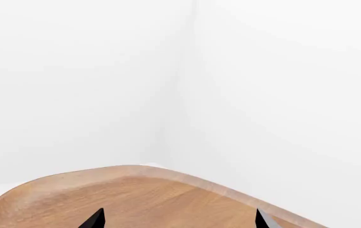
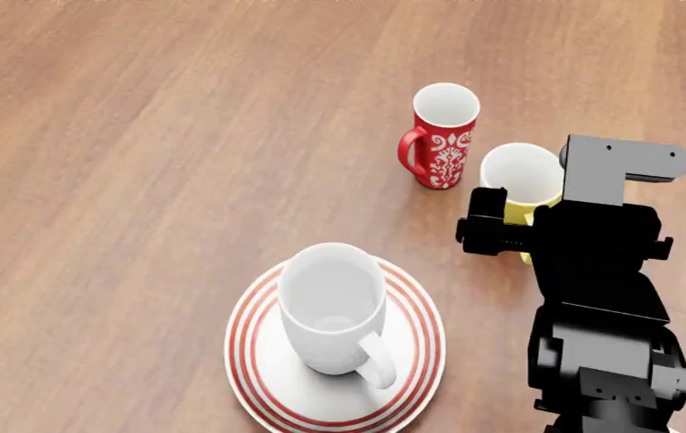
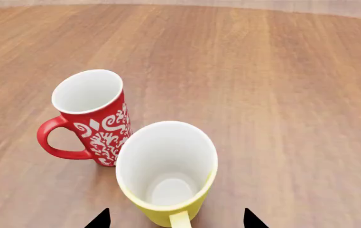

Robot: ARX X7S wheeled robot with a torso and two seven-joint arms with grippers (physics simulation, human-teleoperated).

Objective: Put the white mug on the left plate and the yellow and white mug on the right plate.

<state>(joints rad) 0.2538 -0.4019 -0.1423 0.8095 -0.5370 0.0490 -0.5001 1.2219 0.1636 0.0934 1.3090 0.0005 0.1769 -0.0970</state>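
Right now the white mug sits upright on the left plate, handle toward the robot. Yellow and white mug stands upright on the bare wooden counter, just beside a red patterned mug, close but whether touching is unclear. Right claw is at the yellow and white mug; in the right wrist view its two black fingertips sit apart on either side of the mug's base, jaws spread, handle pointing back at the camera. From the head view the black right arm covers part of that mug. Only one plate is in view. Left claw shows two tips set apart over a rounded counter edge, white walls behind, nothing between them.
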